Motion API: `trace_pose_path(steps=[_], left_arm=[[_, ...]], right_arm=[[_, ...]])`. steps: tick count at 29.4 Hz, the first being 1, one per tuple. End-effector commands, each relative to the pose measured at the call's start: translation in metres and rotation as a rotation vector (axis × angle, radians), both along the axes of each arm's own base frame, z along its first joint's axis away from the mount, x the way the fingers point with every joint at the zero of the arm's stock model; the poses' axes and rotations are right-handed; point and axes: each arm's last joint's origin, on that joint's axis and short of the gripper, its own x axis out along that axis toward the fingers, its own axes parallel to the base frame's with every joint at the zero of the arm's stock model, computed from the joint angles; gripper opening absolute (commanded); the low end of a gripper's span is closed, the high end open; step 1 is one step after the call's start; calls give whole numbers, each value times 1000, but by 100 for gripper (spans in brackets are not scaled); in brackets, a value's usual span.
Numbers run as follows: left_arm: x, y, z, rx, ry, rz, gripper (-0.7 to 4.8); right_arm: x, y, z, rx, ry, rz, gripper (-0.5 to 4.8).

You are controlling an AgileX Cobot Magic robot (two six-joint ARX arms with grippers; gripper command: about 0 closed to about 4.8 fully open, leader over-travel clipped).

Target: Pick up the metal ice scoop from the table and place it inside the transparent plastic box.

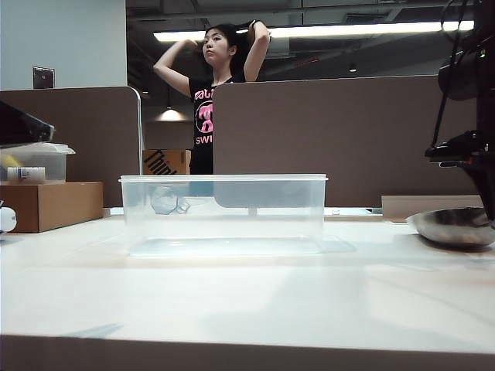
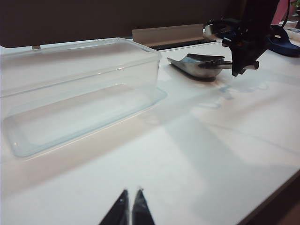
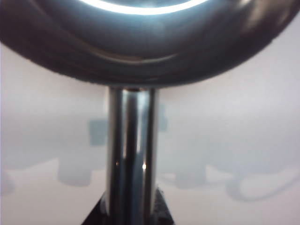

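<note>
I have the right hand (image 2: 243, 65) closed around the rod handle of the metal ice scoop (image 2: 197, 64), which lies on the surface (image 1: 247, 301) to the right of the transparent plastic box (image 1: 223, 212), near it but apart. In my judgement the grasp is just made; lifting, carrying over and setting the scoop inside the box are all left, and the box holds nothing. The left hand (image 2: 130, 212) hovers low over the surface, well away from both, fingers pinched together on nothing. Readable writing: partial pink letters, "SWI", on a bystander's shirt (image 1: 203, 116), and "Think" on a cardboard box behind the desk.
</note>
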Motion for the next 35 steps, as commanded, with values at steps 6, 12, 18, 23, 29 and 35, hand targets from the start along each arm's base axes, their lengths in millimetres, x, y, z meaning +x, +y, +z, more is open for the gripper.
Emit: trace_pose_path(steps=[6, 12, 18, 23, 29, 35], left_arm=[[0, 0, 1, -6, -7, -1, 21], [0, 0, 1, -11, -13, 0, 21], [0, 3, 3, -25, -29, 18, 21], [8, 13, 3, -24, -31, 140, 21], [14, 30, 5, -35, -56, 314, 21], [15, 42, 10, -58, -107, 435, 21]], right_arm=[[-2, 5, 21, -42, -116, 27, -6], [-14, 13, 75, -17, -368, 140, -6], [-22, 39, 116, 1, -430, 358, -6], [-26, 74, 131, -39, -510, 552, -6], [-27, 127, 142, -130, -721, 855, -6], [-11, 178, 125, -212, -891, 1250, -6]])
